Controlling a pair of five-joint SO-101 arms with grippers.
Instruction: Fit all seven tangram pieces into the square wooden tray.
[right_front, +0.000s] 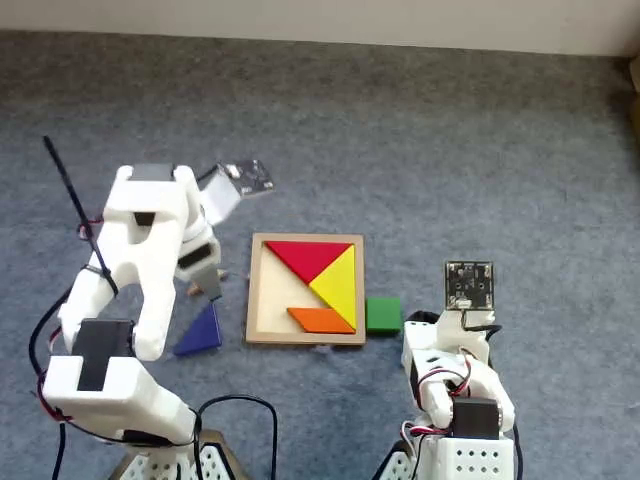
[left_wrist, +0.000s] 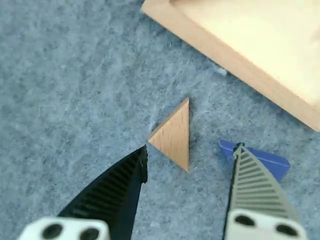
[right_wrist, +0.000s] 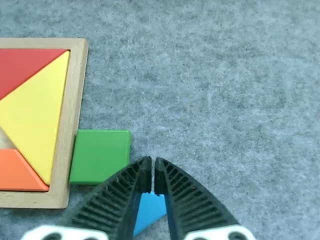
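**A:** Tray status, quick?

**B:** Square wooden tray (right_front: 257, 300) sits mid grey carpet (right_front: 450, 150), btwn the two arms. Three pcs in: large red triangle (right_front: 303, 257) along the far edge, large yellow triangle (right_front: 341, 285) along the right edge, orange parallelogram (right_front: 322, 319) on the near edge twd the near-right corner. Left part of the tray is bare wood.

**A:** Loose pcs?

**B:** Green square (right_front: 383, 314) on the carpet just outside the tray's right edge, by the near-right corner, approx touching the rim. Dark blue triangle (right_front: 200, 331) off the tray's left edge, near the near-left corner but apart. Small plain wooden triangle (left_wrist: 175, 136) just beside the blue one, same side of the tray. Light blue piece (right_wrist: 149, 210) on the near side of the green square, shape mostly hidden.

**A:** Grippers?

**B:** Left gripper (left_wrist: 190, 152) spread wide, low over the carpet, holding nothing. Black finger (left_wrist: 120, 190) has its tip right at one corner of the wooden triangle; can't tell if touching. Pale finger (left_wrist: 252, 185) is on the other side, tip over the dark blue triangle. Right gripper (right_wrist: 153, 165) has jaws nearly together, slim gap only, tips just beside the green square's near-right corner. Light blue piece shows btwn its fingers behind the tips; can't tell if pinched or just lying under.
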